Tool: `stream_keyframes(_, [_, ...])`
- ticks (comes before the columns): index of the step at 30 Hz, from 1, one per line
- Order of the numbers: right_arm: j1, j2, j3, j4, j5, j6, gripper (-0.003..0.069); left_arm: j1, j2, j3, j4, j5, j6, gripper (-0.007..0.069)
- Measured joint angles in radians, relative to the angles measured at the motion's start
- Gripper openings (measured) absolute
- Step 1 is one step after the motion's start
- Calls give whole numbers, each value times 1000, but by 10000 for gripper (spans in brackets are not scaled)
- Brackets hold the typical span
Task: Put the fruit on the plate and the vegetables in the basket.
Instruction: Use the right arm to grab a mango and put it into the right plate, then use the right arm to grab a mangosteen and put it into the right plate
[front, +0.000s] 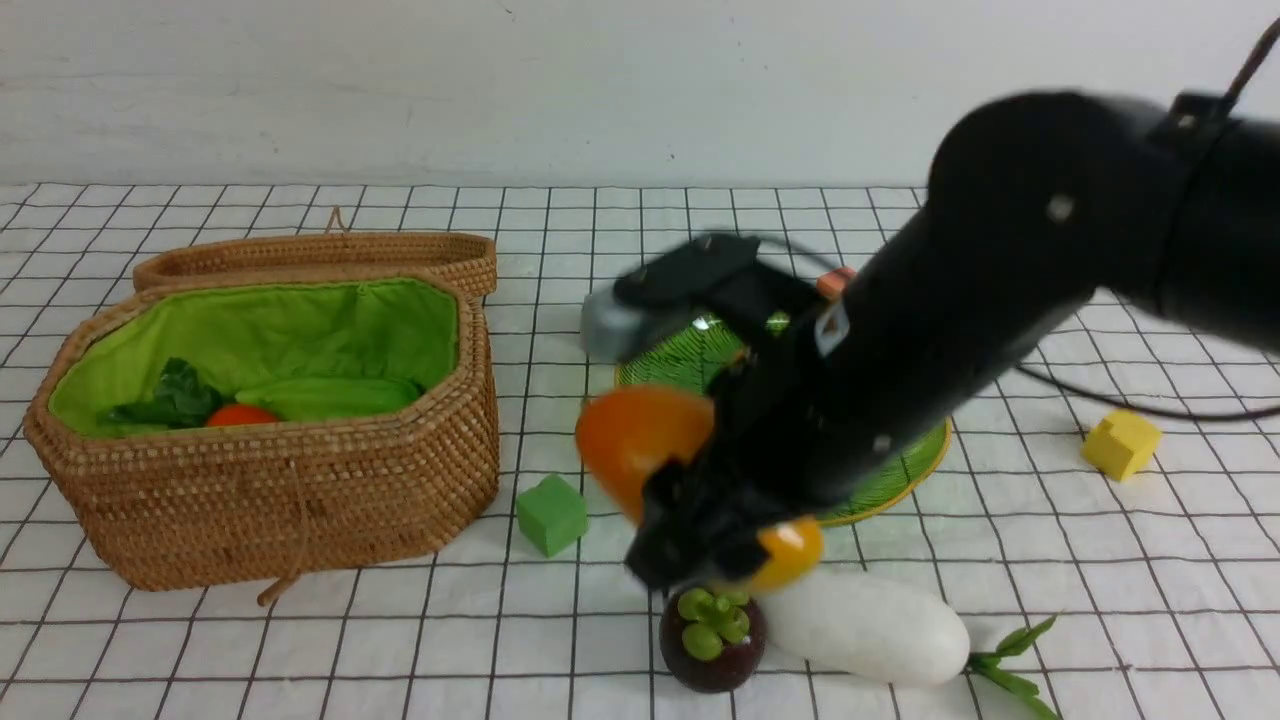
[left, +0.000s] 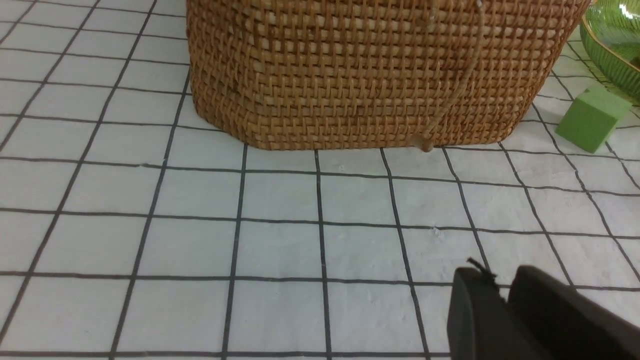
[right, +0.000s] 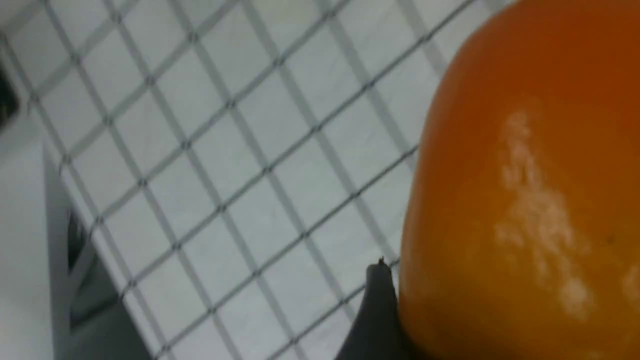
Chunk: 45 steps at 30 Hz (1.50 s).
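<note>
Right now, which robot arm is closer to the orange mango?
Right. The right end effector is clamped on the mango, near the plate. The left end effector is over the cloth by the basket, away from the mango.

Right arm (front: 1000, 270): glossy black, fat rounded housings, bulbous joint cap. Small silver screws (front: 1060, 208) dotted on the shell, and a little white diamond sticker (front: 832, 328) near the wrist. Thin black cable (front: 1150, 408) runs off behind it. Blurred grey block (front: 608, 325) on a black bracket (front: 690, 272). Right claw (front: 703, 512) chunky black, its fingers (right: 377, 310) dark grey close up. Left claw (left: 504, 292): two matte black flat-sided fingers, frayed fuzz at one tip.
</note>
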Motion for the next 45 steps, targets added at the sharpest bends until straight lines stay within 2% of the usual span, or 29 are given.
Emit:
stream_keyframes(4, [-201, 82, -70, 21, -155, 70, 563, 0, 0, 0, 0, 0, 0, 102])
stream_keyframes(6, [-269, 140, -76, 21, -196, 97, 563, 0, 0, 0, 0, 0, 0, 104])
stream_keyframes(10, [-344, 283, -76, 21, -244, 134, 563, 0, 0, 0, 0, 0, 0, 111])
stream_keyframes(14, [-365, 378, -76, 25, -283, 144, 563, 0, 0, 0, 0, 0, 0, 113])
stream_keyframes(18, [-365, 398, -76, 36, -289, 143, 572, 0, 0, 0, 0, 0, 0, 113])
stream_keyframes(23, [-365, 387, -78, 40, -283, 142, 675, 0, 0, 0, 0, 0, 0, 113])
stream_keyframes(27, [-365, 364, -78, 40, -253, 139, 676, 0, 0, 0, 0, 0, 0, 113])
stream_keyframes(31, [-351, 302, -78, 40, -180, 85, 657, 0, 0, 0, 0, 0, 0, 118])
stream_keyframes(39, [-172, 221, -78, 30, 20, 44, 643, 0, 0, 0, 0, 0, 0, 129])
stream_keyframes(40, [-120, 231, -78, 12, 37, 59, 640, 0, 0, 0, 0, 0, 0, 132])
stream_keyframes(43, [-74, 250, -78, -24, 34, 97, 640, 0, 0, 0, 0, 0, 0, 133])
stream_keyframes(45, [-43, 280, -78, -91, 31, 158, 637, 0, 0, 0, 0, 0, 0, 135])
